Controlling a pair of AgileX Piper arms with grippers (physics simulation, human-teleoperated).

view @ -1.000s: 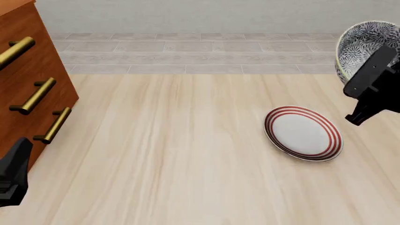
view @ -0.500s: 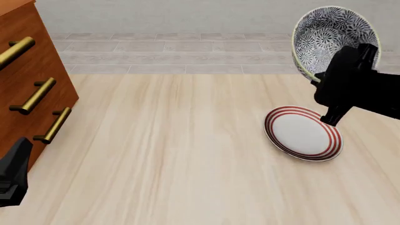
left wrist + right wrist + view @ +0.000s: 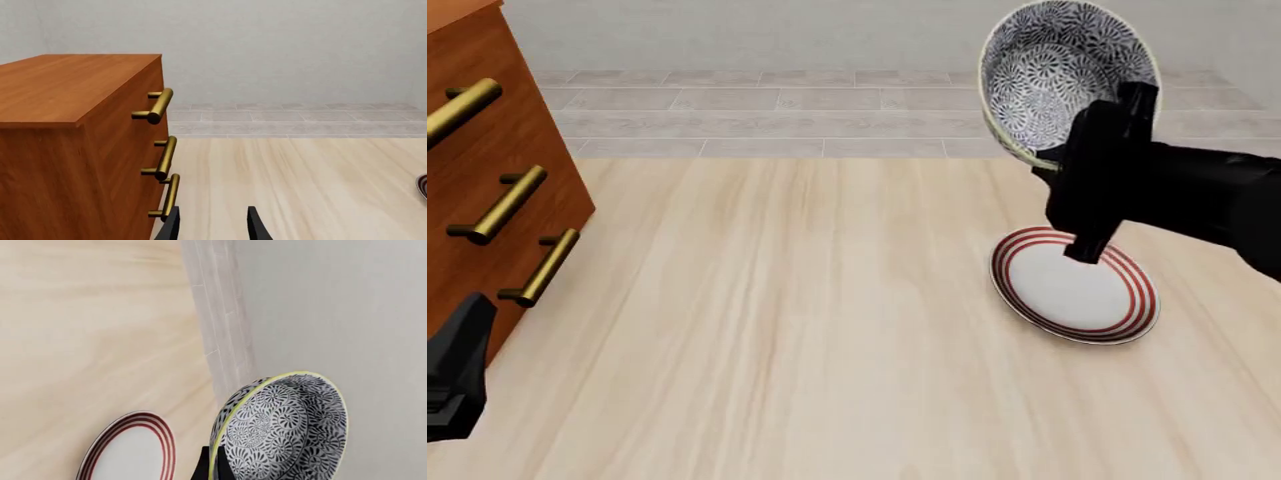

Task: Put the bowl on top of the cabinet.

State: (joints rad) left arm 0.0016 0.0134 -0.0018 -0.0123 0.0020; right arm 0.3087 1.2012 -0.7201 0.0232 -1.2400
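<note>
A pale wooden table [image 3: 814,330] runs back to a band of grey tiles [image 3: 827,110] and a plain light wall. At the left edge of the front view stands the reddish-brown cabinet [image 3: 487,180], its drawer fronts carrying brass bar handles [image 3: 501,205]; the left wrist view shows its flat top [image 3: 67,85] bare.

The bowl [image 3: 1065,75], white with a dense dark floral pattern and a pale yellowish rim, is held in the air at the right, well apart from the cabinet. It is tipped on its side, its opening facing the front camera. The right gripper [image 3: 212,470] pinches its rim, one finger inside and one outside (only the finger tips show, at the bottom of the right wrist view). Below it on the table lies a flat white plate with red rings [image 3: 1076,283], partly hidden by the black right arm.

The left gripper [image 3: 212,225] hangs low beside the cabinet's front, its two fingers parted with nothing between them.
</note>
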